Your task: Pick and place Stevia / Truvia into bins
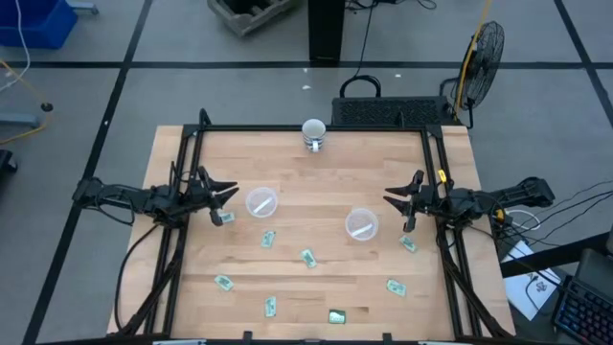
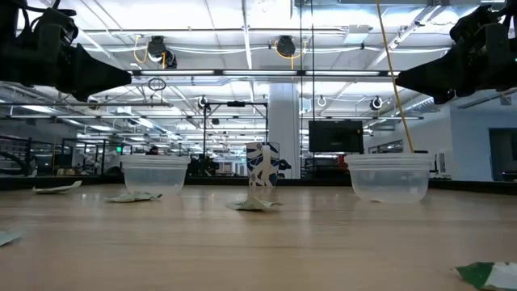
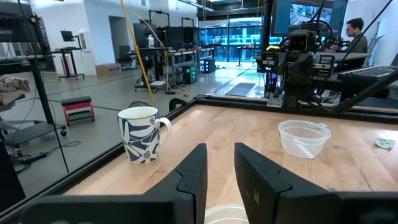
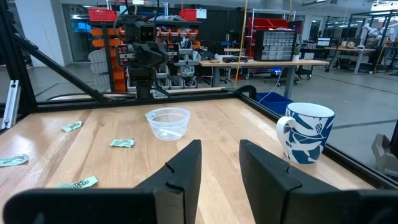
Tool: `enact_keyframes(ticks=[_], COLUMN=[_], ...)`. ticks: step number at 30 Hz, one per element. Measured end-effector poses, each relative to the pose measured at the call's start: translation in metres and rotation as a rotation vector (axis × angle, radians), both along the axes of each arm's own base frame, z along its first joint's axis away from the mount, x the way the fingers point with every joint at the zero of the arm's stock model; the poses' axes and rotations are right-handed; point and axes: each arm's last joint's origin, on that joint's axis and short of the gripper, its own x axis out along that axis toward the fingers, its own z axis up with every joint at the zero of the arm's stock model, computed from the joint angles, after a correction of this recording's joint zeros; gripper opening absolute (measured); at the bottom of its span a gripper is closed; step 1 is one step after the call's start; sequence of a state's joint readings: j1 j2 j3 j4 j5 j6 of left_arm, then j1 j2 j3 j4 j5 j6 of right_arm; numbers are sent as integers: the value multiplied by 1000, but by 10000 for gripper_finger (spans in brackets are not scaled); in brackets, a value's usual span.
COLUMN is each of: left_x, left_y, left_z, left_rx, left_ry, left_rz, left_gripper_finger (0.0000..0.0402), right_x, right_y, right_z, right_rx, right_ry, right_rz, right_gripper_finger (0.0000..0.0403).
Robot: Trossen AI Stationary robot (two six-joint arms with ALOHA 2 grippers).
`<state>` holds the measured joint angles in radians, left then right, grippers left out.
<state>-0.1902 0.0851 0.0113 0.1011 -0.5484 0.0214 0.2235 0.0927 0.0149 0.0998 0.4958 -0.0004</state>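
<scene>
From above, the table (image 1: 316, 206) carries 2 clear cups, one at 9 o'clock of centre (image 1: 261, 202) and one at 3 o'clock (image 1: 361, 224), with a patterned mug (image 1: 313, 133) at 12 o'clock near the far rail. 8 green-and-white packets lie loose, none inside a cup: one (image 1: 222, 218) just beside the left gripper (image 1: 226, 195), one (image 1: 408, 243) near the right gripper (image 1: 395, 203), the rest scattered toward 6 o'clock, such as (image 1: 307, 257) and (image 1: 336, 315). Both grippers hover at their own side rails, fingers apart and empty.

At table height, both cups (image 2: 154, 171) (image 2: 387, 176) stand upright, flanking the mug (image 2: 262, 175); packets lie flat on the wood (image 2: 255, 205).

Left wrist view: the fingers (image 3: 189, 180) are spread; a cup rim shows just below them, and the other cup (image 3: 303, 137) sits farther off.

Right wrist view: fingers (image 4: 185, 168) spread, the cup (image 4: 168, 122) ahead, packets (image 4: 122, 142) at its side.

Likely faults: flat paper may slip from the fingertips or be pressed against the wood, and a descending finger may tip a light cup. Open room is widest mid-table; packets near the 6 o'clock edge risk being pushed off.
</scene>
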Motion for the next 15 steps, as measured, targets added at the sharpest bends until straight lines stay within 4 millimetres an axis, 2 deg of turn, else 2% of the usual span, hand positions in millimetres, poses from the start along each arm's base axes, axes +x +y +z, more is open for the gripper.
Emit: enact_keyframes(ticks=[7,12,15], left_x=[0,-1,-1], left_y=[0,3,3], left_z=[0,1,1], left_rx=[2,286,327], left_ry=[1,119,141], left_rz=[0,113,124], left_gripper_finger=[86,86,86], right_x=[0,0,0], right_y=[0,0,0], right_z=[0,0,0], right_rx=[0,0,0], right_ry=[0,0,0], right_rz=[0,0,0], right_gripper_finger=[105,105,105])
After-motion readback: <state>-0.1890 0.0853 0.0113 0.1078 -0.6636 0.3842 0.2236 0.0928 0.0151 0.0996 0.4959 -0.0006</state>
